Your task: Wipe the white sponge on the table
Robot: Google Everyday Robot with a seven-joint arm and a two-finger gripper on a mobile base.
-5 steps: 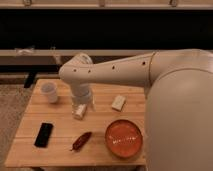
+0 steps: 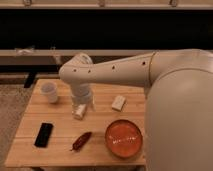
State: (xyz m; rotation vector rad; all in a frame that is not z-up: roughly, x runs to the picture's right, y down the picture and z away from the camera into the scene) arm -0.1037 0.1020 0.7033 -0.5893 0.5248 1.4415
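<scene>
Wooden table [image 2: 60, 122] bears white sponge [image 2: 118, 103], tool [image 2: 80, 108] between it and cup [image 2: 49, 92].

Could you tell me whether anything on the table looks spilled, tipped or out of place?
Nothing stands out: the cup stands upright, the white sponge lies flat on the table, and the gripper hangs well above the table between them.

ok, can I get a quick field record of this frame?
gripper: well above the table, left of the white sponge, apart from it
white sponge: lying flat, mid-table
table: light wood planks
white cup: back left
black phone: front left
orange plate: front right
</scene>
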